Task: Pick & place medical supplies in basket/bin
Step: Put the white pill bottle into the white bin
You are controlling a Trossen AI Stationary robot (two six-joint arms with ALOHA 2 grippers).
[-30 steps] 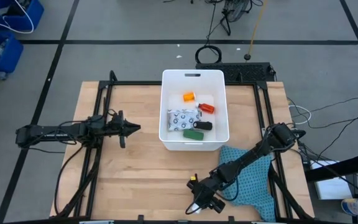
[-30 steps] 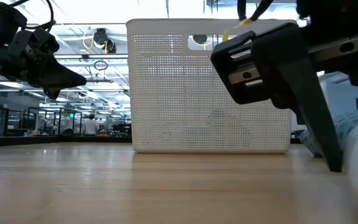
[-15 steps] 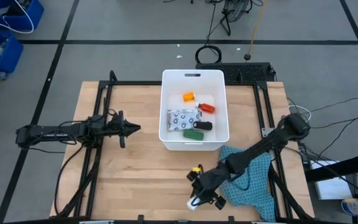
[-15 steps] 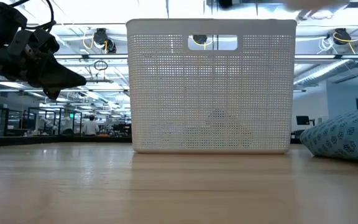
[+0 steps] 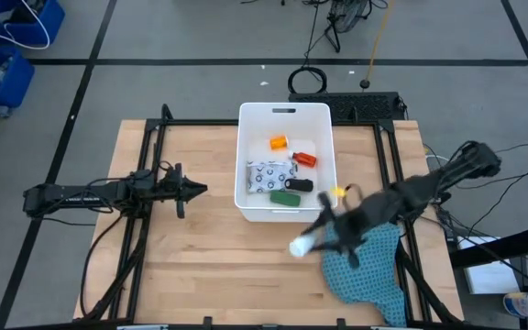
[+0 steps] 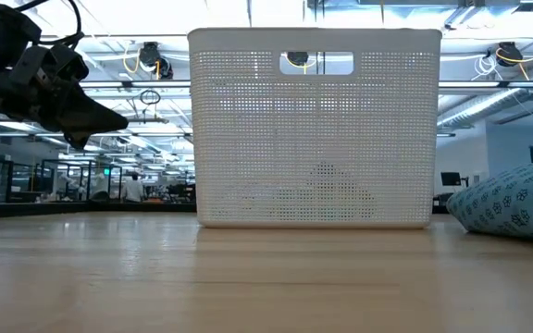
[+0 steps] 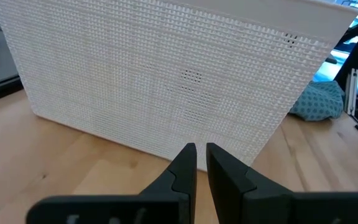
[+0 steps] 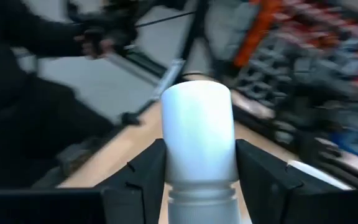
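Wooden planks made up the table (image 5: pixel 191 266) under my arms, with a grey taped floor around it. From the fingers outward: my right gripper (image 8: pixel 199 167) was clamped on the small white bottle (image 8: pixel 197 134), one dark finger on each side of its body just above the ridged neck, so the bottle stuck straight out ahead of my fingers, its long axis in line with them. Seen from above, the bottle (image 5: pixel 302 246) lay nearly level in the air, its free end pointing away from my wrist toward the table's left side, while the gripper (image 5: pixel 324 234) hung just off the near right corner of the white tub (image 5: pixel 243 165). Close behind my fingers lay the teal cloth (image 5: pixel 365 275), with nothing left on it that I could see. Farther out, inside the tub, I could make out the dotted packet (image 5: pixel 269 176), the black piece (image 5: pixel 300 185), the green oblong (image 5: pixel 284 196), the red bottle (image 5: pixel 304 159) and the orange vial (image 5: pixel 278 142). I judged five of six supplies done, with only this bottle left to carry over the rim and drop. My left gripper (image 7: pixel 201 158) waited beside the tub's left wall, its fingers nearly together and empty.
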